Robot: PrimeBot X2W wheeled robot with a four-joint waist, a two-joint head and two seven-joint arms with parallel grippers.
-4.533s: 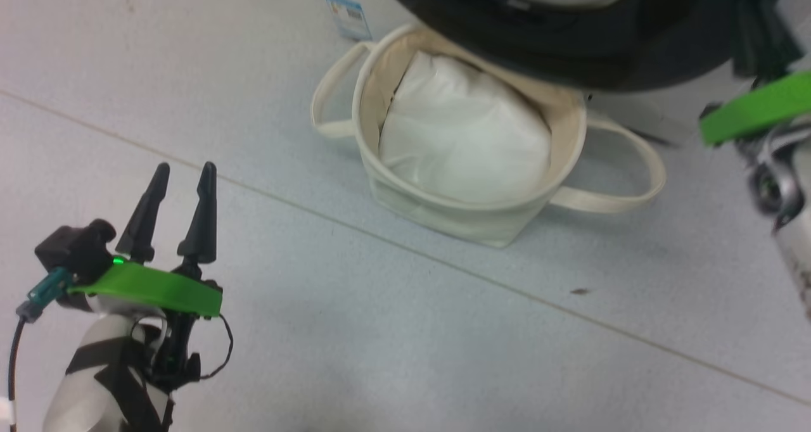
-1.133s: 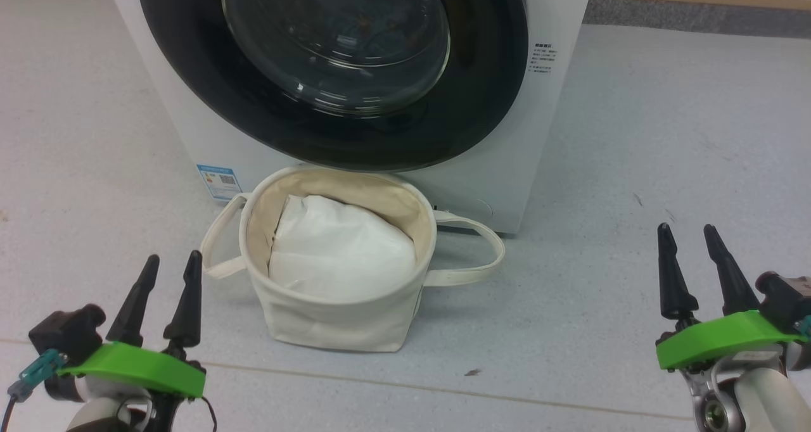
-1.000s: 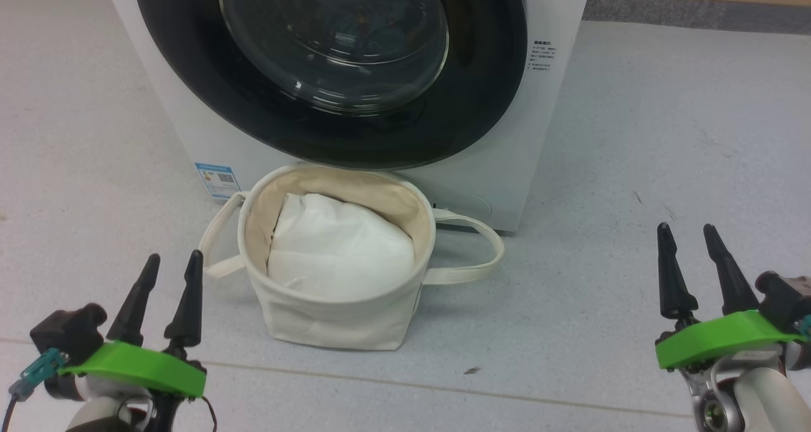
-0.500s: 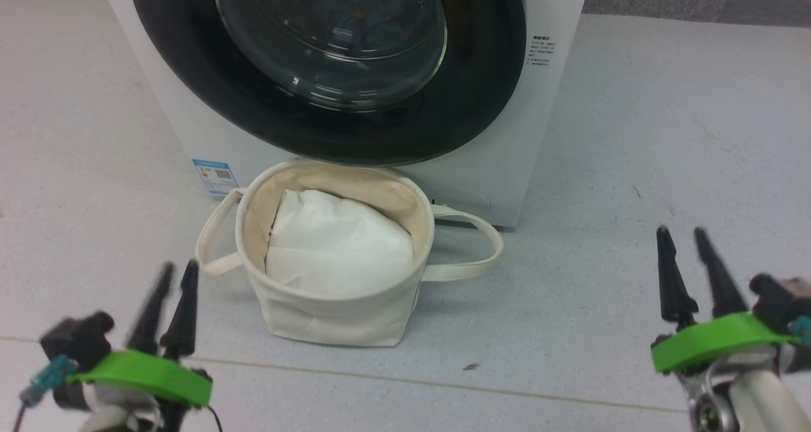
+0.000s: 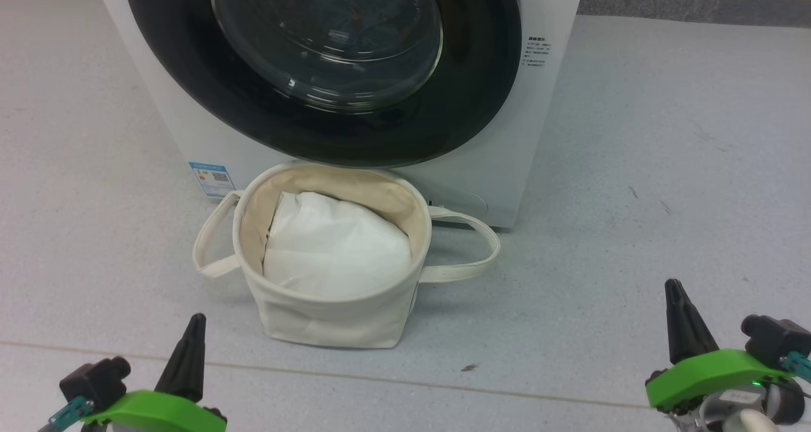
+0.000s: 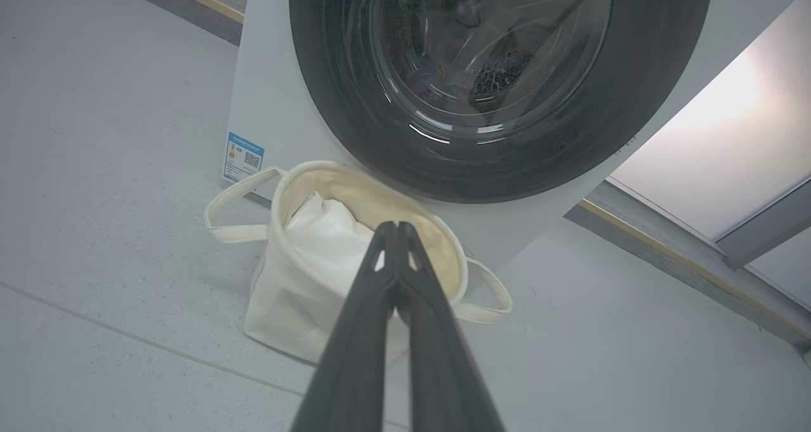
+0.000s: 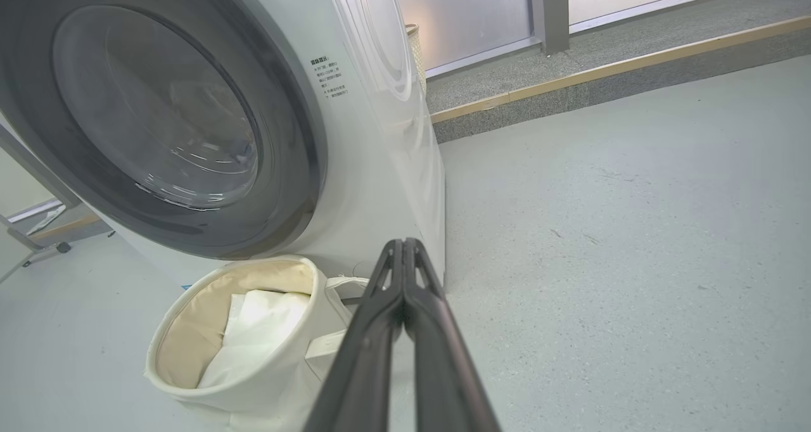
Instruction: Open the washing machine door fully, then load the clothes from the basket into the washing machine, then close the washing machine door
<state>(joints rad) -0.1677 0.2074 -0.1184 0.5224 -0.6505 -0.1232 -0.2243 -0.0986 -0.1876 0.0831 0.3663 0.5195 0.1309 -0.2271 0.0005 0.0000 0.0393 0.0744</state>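
Left end effector and right end effector, pinched closed and empty, should avoid bumping the basket ahead between them.

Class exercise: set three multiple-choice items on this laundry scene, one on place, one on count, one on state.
1. Where is the small round cream canvas basket? A) on the grey floor before the big white washing machine B) on top of it C) inside its drum
2. How many looped fabric handles has the basket? A) one B) two C) four
3. The round black-rimmed glass door is: A) shut B) wide open C) removed
Key: 1 A, it stands on the floor below the door; 2 B, one loop each side; 3 A, its rim lies flush on the machine's front.
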